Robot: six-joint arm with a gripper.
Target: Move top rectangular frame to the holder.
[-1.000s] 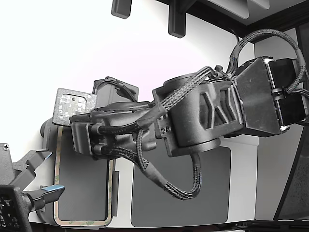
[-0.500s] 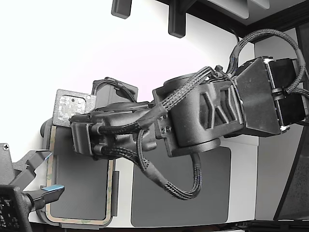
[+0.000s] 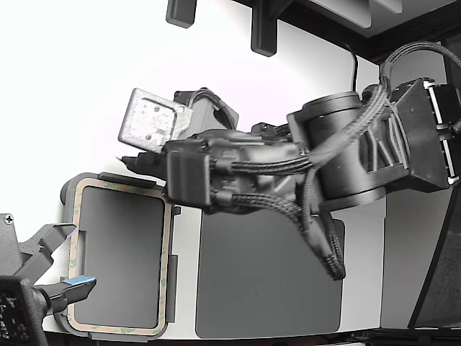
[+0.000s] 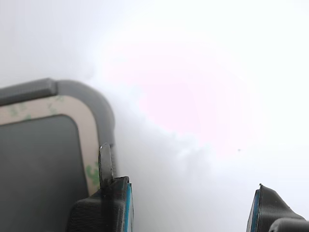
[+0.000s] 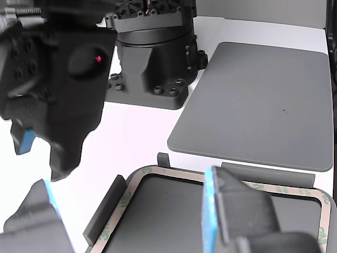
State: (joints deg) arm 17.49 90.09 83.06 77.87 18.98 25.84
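Observation:
The cream-tan rectangular frame (image 3: 115,332) lies flat inside the light grey holder (image 3: 66,189) at the exterior view's lower left. Its dark grey inside shows. In the wrist view one rounded corner of the frame (image 4: 90,130) sits within the holder's rim (image 4: 104,104). My gripper (image 4: 187,195) is open and empty, with a wide gap between its blue-padded fingers (image 4: 124,203). It hovers over the holder's corner and touches nothing. In the exterior view my wrist (image 3: 191,176) is above and right of the holder, and a dark fingertip sticks out to its left.
A larger plain dark grey mat (image 3: 270,281) lies right of the holder in the exterior view; it also shows in the other view (image 5: 263,100). A second gripper with blue pads (image 3: 70,287) hangs at the holder's left edge. An arm base (image 5: 152,58) stands behind.
The frame shifted a little left and settled in the holder. My wrist, which covered the frame's top edge, has moved up and to the exterior view's right, off the frame.

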